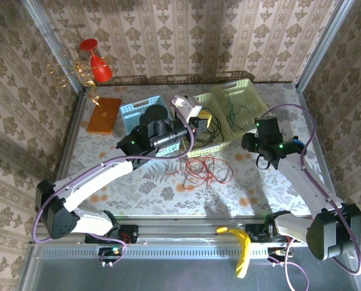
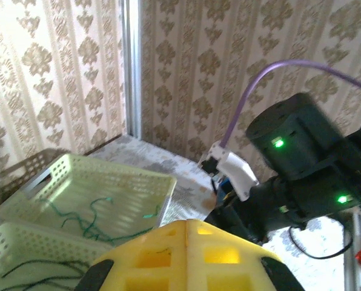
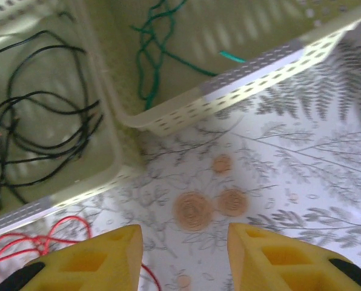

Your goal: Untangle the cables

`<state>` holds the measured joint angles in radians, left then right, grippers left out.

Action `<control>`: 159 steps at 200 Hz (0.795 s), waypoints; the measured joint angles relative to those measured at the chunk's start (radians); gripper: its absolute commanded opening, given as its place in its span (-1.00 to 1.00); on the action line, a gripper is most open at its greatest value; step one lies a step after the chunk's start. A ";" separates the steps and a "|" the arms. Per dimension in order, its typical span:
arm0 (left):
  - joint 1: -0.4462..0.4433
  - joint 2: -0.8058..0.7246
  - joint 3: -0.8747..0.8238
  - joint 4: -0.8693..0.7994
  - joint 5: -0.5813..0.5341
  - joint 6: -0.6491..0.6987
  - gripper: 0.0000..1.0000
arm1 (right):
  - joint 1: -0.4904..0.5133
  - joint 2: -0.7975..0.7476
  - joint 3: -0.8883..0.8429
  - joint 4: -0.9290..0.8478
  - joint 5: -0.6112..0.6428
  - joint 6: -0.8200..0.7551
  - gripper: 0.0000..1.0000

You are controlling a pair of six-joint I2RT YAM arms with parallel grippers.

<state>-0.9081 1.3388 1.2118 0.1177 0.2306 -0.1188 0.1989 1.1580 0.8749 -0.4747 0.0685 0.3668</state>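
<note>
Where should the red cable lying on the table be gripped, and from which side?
Take an outer loop of the red cable from straight above. It lies flat in a loose heap on the table, in front of the baskets, so an edge strand can probably be pinched alone.

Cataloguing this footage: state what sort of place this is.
Probably a staged robot test cell: wallpapered panels on metal framing box in the table, and the left arm and right arm are bolted at its edge.
</note>
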 measured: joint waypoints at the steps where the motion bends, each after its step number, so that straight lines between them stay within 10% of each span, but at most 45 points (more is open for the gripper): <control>1: 0.000 0.000 0.000 -0.001 -0.001 0.000 -1.00 | 0.003 0.001 0.000 0.000 -0.003 0.000 -0.10; 129: -0.063 0.195 -0.159 -0.148 -0.254 0.003 -1.00 | 0.241 0.367 -0.079 -0.114 -0.024 0.061 -0.13; 159: -0.073 0.213 -0.158 -0.165 -0.266 0.019 -1.00 | 0.259 0.415 -0.043 -0.145 0.000 0.065 -0.48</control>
<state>-0.9813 1.5520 1.0542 -0.0471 -0.0357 -0.0998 0.4580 1.5734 0.8322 -0.6201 0.0689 0.4320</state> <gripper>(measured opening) 0.051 0.371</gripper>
